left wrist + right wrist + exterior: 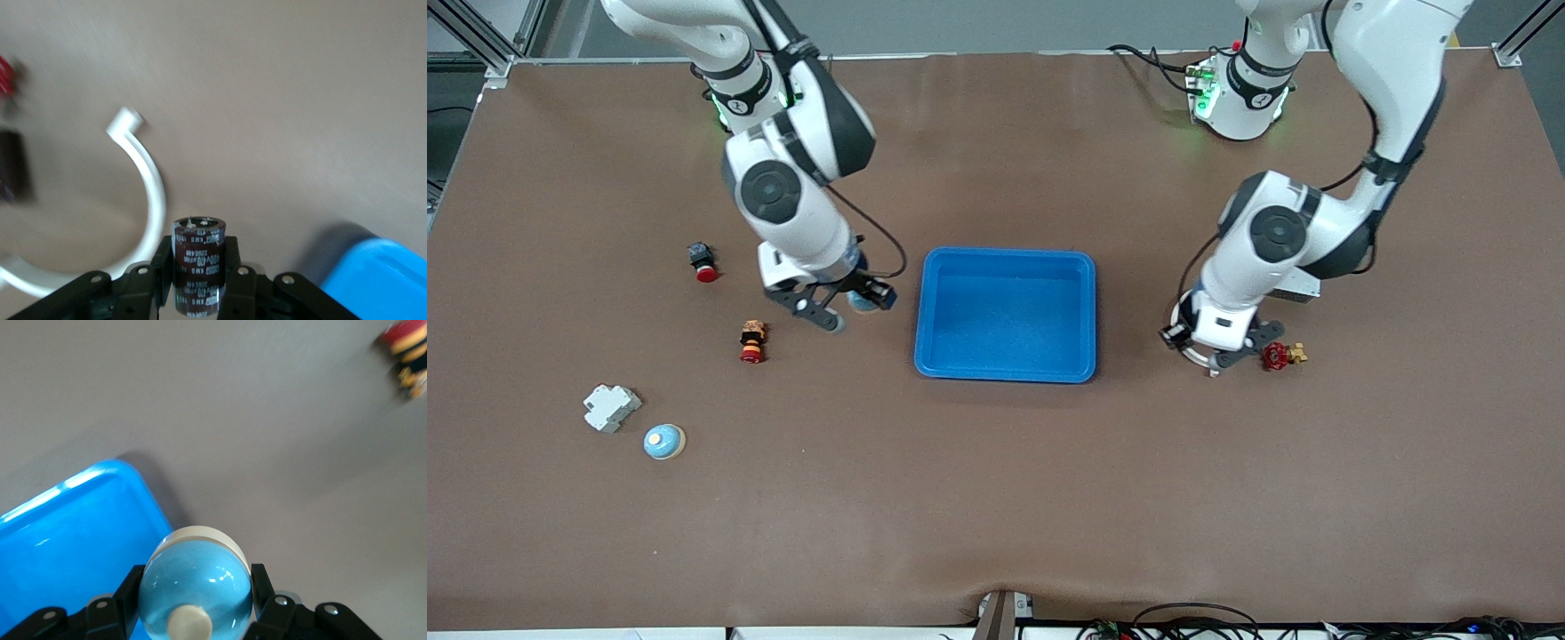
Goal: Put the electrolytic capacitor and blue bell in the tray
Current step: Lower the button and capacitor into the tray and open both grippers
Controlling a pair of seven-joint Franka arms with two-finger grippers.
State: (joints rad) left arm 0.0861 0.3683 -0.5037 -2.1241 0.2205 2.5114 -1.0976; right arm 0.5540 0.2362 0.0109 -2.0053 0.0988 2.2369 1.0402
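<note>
Both grippers are loaded: your right gripper, left of centre in the front view, clamps the blue bell just beside the tray; your left gripper, at right, clamps the electrolytic capacitor over bare table. You are in the carry step; next, I judge, bring each over the empty tray and release. Brown matting covers the table; a second bell sits lower left.
</note>
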